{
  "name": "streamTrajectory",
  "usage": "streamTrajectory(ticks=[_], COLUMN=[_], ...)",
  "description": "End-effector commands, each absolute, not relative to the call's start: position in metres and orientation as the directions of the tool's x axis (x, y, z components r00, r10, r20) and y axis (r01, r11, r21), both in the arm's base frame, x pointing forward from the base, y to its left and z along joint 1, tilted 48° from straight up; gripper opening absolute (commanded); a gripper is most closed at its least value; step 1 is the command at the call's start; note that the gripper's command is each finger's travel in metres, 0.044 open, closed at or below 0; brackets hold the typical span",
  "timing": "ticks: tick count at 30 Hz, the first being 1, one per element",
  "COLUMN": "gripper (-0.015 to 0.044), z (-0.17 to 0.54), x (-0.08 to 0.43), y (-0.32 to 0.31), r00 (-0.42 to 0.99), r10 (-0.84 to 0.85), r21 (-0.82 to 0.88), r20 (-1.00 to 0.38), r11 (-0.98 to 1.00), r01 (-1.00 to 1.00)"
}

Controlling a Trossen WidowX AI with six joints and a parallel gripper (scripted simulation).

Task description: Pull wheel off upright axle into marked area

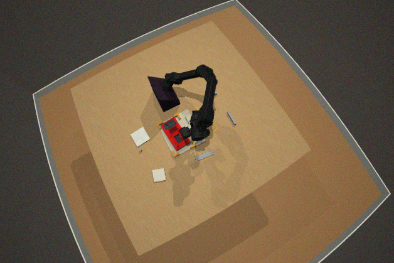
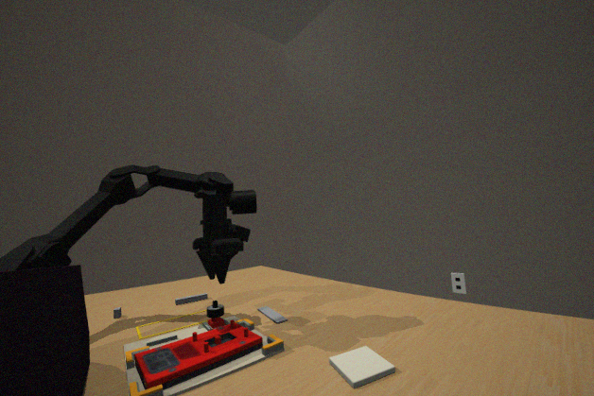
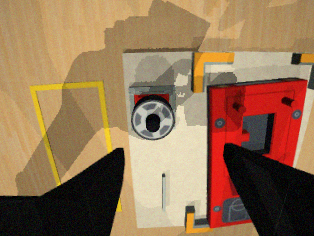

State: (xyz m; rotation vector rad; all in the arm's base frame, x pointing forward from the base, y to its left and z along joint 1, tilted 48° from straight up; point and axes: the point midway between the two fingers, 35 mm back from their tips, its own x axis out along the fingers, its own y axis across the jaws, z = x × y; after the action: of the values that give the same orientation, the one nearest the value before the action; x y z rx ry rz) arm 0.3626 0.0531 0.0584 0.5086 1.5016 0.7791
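Note:
The wheel (image 2: 215,311) (image 3: 141,124), grey and black, sits on its upright axle (image 2: 215,303) (image 3: 152,123) on a small red block; the arm hides it in the top view. The marked area, a yellow outline (image 1: 216,125) (image 2: 140,336) (image 3: 67,85), lies beside the white base plate; the arm partly covers it in the top view. My gripper (image 2: 216,280) (image 3: 174,152) is open and empty, pointing down, above the wheel with a gap between. In the wrist view the wheel shows beyond the fingertips, nearer the left finger.
A red board (image 1: 172,129) (image 3: 219,102) with upright pegs lies on the white base plate (image 3: 192,165) between orange corner brackets. Two white tiles (image 1: 140,137) (image 1: 159,175) and grey bars (image 1: 204,155) (image 1: 231,118) lie around it. A dark block (image 1: 160,92) (image 2: 43,334) stands at the arm's base.

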Motion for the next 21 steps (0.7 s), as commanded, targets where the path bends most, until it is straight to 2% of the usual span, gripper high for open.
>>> streamTrajectory(ticks=[1, 10, 21], gripper=[0.0300, 0.0300, 0.0300], z=[0.062, 0.066, 0.024], x=[0.362, 0.356, 0.352], y=[0.055, 0.063, 0.108], r00=[-0.093, -0.093, -0.092], r10=[0.733, 0.733, 0.734], r21=[0.737, 0.737, 0.738], r20=[-0.674, -0.674, -0.673], r11=[0.659, 0.659, 0.658], r01=[-0.150, -0.150, -0.150])
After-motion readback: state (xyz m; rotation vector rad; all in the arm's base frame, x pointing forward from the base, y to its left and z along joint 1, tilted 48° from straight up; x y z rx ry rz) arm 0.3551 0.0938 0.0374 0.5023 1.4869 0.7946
